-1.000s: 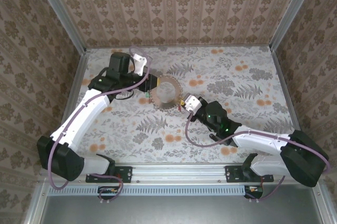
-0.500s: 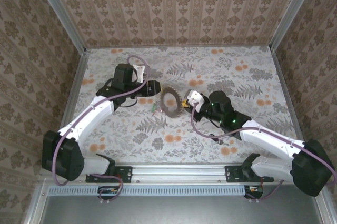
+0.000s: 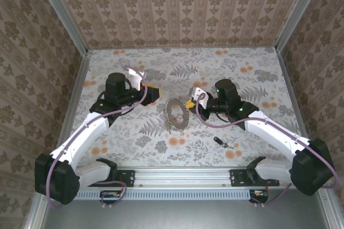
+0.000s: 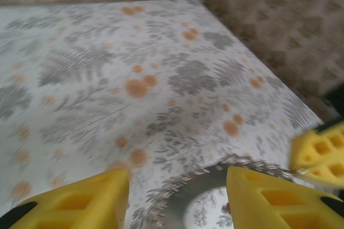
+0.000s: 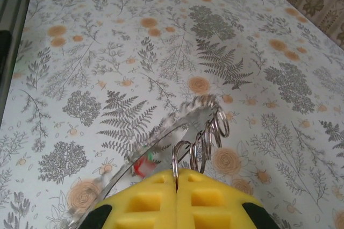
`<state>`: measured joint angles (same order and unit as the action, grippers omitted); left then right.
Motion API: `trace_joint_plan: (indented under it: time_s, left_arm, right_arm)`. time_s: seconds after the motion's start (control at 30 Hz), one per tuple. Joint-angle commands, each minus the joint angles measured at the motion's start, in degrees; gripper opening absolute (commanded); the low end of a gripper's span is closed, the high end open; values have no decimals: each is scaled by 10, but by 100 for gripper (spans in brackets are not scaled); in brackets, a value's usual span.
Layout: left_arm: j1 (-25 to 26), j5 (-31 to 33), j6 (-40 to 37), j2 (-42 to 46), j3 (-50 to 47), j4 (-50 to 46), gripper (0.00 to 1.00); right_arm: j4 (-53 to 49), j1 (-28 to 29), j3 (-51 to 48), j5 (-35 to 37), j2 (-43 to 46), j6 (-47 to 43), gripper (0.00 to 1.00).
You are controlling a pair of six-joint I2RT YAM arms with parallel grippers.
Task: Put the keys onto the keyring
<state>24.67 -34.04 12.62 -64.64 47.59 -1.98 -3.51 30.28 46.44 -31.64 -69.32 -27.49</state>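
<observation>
The keyring (image 3: 176, 115) is a big grey ring with a scalloped rim, tilted up off the floral table. My right gripper (image 3: 192, 100) is shut on one of the small wire loops (image 5: 207, 135) at the keyring's (image 5: 161, 137) edge, its yellow pads (image 5: 145, 202) pressed together. Blurred red and green key heads (image 5: 142, 164) show by the ring. A black key (image 3: 217, 142) lies on the table under the right forearm. My left gripper (image 3: 153, 94) stands open just left of the ring, its fingers (image 4: 80, 202) clear of the keyring's rim (image 4: 204, 183).
Patterned walls close the table at the back and both sides, with metal rails (image 3: 78, 84) along the edges. The right gripper's yellow pad (image 4: 320, 154) sits close on the right of the left wrist view.
My left gripper has opened, let go of the ring and drawn back to the left. The right arm has swung its wrist toward the back, tilting the ring and uncovering the black key.
</observation>
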Motion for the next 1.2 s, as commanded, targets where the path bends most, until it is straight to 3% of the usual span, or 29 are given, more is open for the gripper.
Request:
trace_joint_plan:
  time_s: [0.0,0.1,0.17,0.3,0.5,0.73,0.87,1.07,1.17]
  left_arm:
    - [36,-150,-159,-18,21,17,50]
    - [91,-180,-311,-42,55,-75,48]
    - [117,-177,-357,-50,55,-73,46]
    - [125,-189,-358,-63,29,-2,43]
    - [141,-165,-407,-84,40,-41,35]
    - [141,-125,-433,-102,45,-64,33]
    - [141,-97,-427,-105,34,-35,38]
    - [141,-87,-375,-102,3,62,39]
    - [141,-85,-374,-106,2,64,39]
  right_arm:
    - [-41,5,31,15,-5,-70,0]
    - [-43,3,33,-12,-2,-88,0]
    - [-28,-3,32,-45,-2,-72,0]
    - [-23,-9,35,-84,-10,-55,0]
    - [18,-17,17,-126,-14,-22,0]
    - [35,-22,7,-131,-16,-17,0]
    - [32,-23,8,-137,-18,-17,0]
    - [28,-23,8,-135,-22,-17,0]
    - [29,-23,8,-137,-22,-17,0]
